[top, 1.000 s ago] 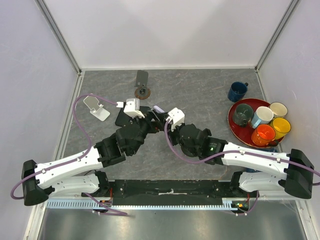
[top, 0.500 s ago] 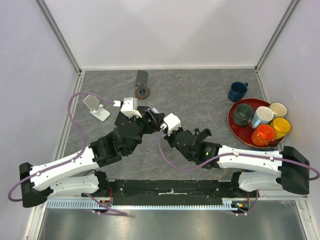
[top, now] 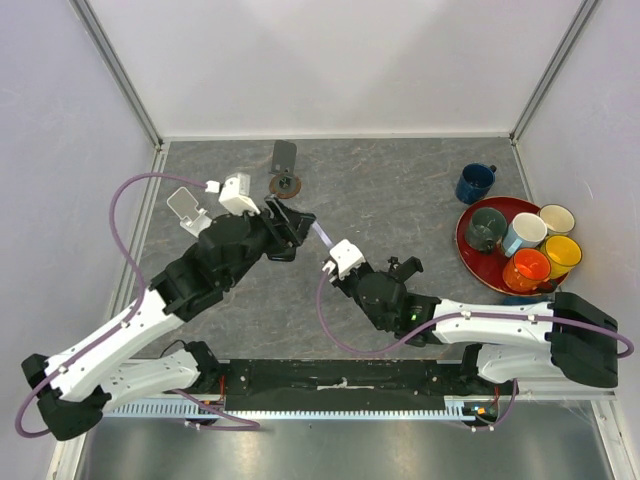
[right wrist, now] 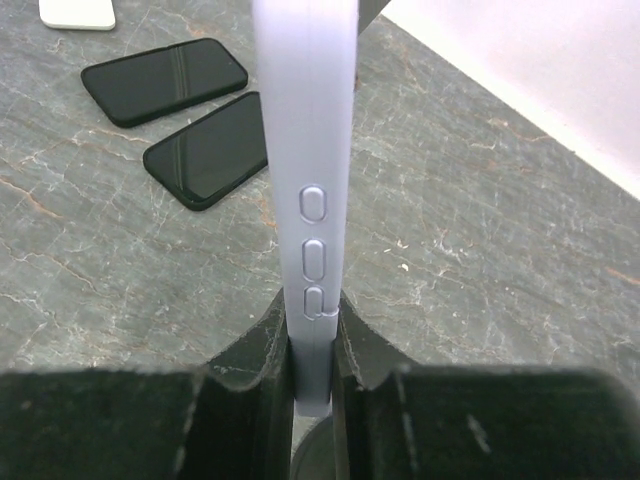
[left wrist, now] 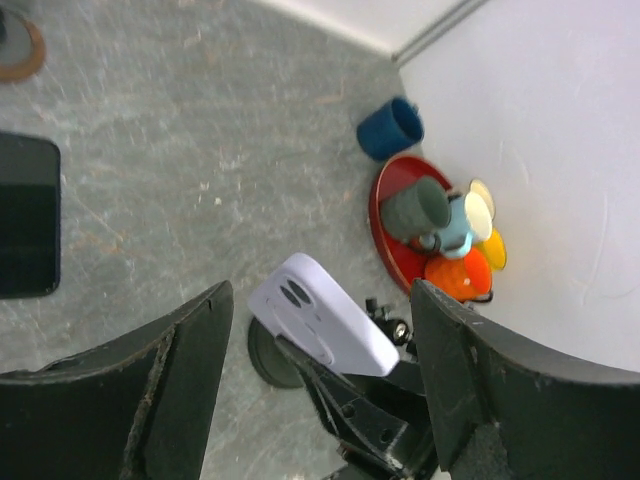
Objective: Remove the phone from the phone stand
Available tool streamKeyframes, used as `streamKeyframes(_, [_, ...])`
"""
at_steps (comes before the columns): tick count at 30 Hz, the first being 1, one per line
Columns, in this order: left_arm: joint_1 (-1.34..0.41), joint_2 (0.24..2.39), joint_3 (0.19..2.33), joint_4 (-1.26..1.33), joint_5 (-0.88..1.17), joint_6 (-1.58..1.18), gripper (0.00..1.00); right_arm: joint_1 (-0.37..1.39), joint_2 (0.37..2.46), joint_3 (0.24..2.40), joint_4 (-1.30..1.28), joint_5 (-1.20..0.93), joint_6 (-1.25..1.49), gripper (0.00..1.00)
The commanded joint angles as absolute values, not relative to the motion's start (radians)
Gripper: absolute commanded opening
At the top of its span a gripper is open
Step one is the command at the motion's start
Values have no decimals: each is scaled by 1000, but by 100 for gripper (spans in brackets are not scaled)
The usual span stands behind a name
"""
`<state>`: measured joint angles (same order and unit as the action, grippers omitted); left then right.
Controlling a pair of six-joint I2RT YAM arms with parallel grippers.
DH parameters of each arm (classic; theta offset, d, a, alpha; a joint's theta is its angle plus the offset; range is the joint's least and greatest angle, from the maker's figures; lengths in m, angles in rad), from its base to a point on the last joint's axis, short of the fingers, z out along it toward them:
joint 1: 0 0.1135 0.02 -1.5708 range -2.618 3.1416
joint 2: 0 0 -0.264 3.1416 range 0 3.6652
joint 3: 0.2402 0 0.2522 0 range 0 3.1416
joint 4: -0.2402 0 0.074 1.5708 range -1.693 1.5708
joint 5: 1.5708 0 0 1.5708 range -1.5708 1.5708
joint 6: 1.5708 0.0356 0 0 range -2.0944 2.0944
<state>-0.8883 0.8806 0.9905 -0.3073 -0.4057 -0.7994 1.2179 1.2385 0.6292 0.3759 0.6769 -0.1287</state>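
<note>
The right gripper [right wrist: 312,335] is clamped on the lower end of a lavender-cased phone [right wrist: 305,150], its 2 fingers pressing the phone's flat faces. In the right wrist view the phone stands edge-on, with 3 side buttons facing the camera. It is held above the grey table [top: 400,190], near the middle and clear of the white phone stand [top: 192,213], which sits well apart at the far left.

The left gripper [left wrist: 320,295] has its jaws spread wide and holds nothing. In the left wrist view the phone shows between the fingers but lower down, touching neither.

2 black phones [right wrist: 165,80] lie flat side by side on the table beyond the held phone. A dark stand on a round brown base [top: 285,172] sits near the back edge. At the right, a blue mug [top: 476,183] stands just beside a red tray [top: 463,245] that carries 5 mugs.
</note>
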Motion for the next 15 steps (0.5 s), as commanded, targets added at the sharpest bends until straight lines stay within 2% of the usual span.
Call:
streamKeyframes(1, [-859,931,1029,-357,-229,-867,78,1238,1233,620,569,733,-213,0])
streamKeyframes(9, [-851,994,1025,-382,-147,-890,77,1279,1307,606,666,840,-316,0])
streamKeyframes(15, [-853,993,997,-377,-109,-904,71,1301,1361,621,715,908,-362,0])
